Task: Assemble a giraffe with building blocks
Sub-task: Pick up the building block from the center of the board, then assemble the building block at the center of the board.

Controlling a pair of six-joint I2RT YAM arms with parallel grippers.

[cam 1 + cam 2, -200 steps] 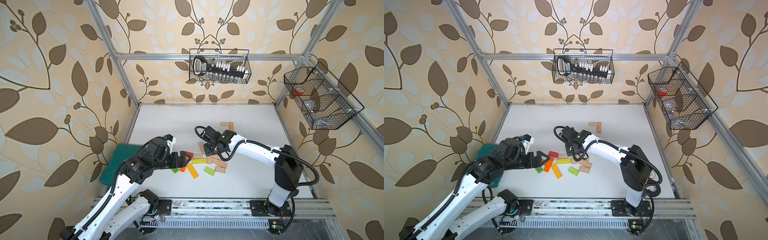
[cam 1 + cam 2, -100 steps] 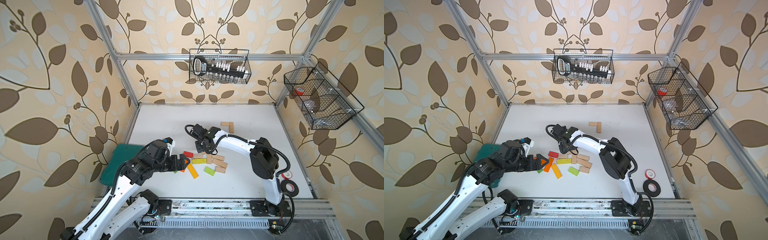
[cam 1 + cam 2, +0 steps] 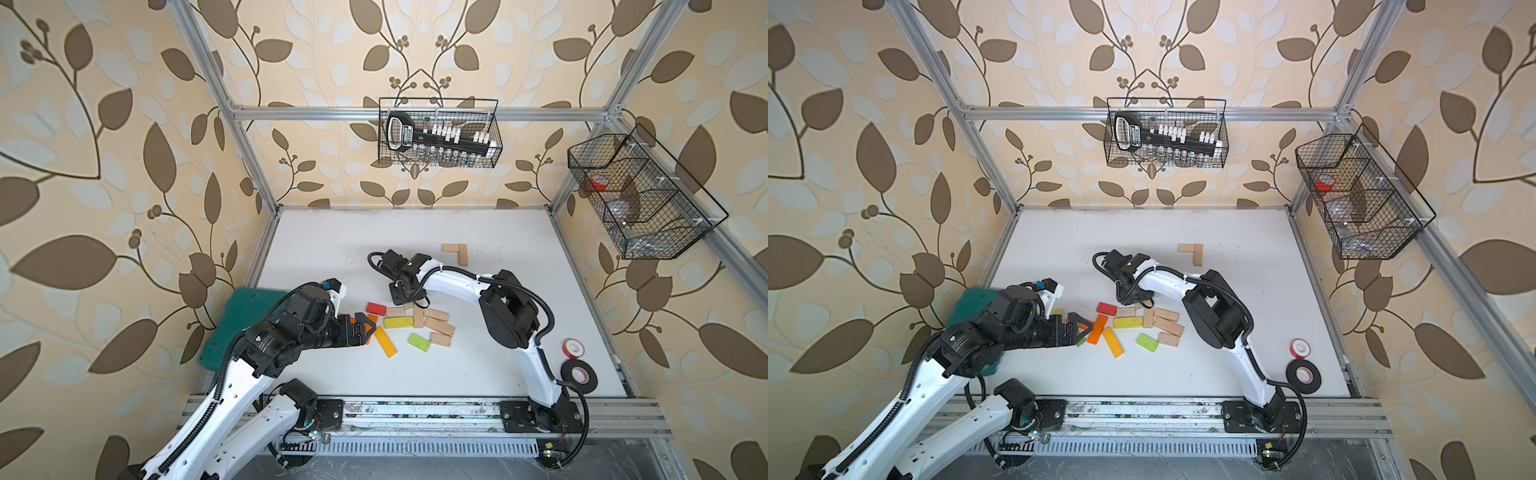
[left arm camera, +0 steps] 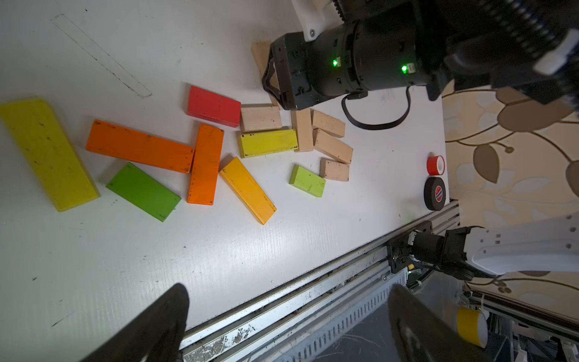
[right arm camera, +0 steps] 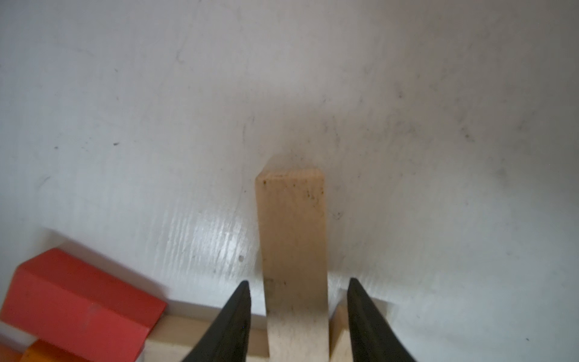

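Standing at the front rail, I am seeing the left gripper [image 3: 1084, 329] hanging high, jaws as wide as they go, holding nothing. Just past it the blocks [image 3: 439, 327] are lying flat in a loose bunch on the table [image 3: 332, 249]. At the far edge of the bunch the right gripper [image 5: 299, 280] is pointing down over one pale plank [image 5: 293, 225]. Its jaws are sitting one on each side of the plank, with a thin gap on both sides, so it is gripping nothing yet.

I am guessing the step is picking up this plank. To do it well, the jaws are needing to squeeze both long sides evenly and then lift straight up, because a red block [image 5: 78, 297] and other pale ones are lying right beside it. Farther back, two pale blocks [image 3: 457, 251] are making an L.

The black tape [image 4: 430, 200] near the front is showing a red and blue mark, and the tool [image 3: 401, 133] in the wall basket [image 3: 496, 124] is wearing a white label. Both are too small to read.
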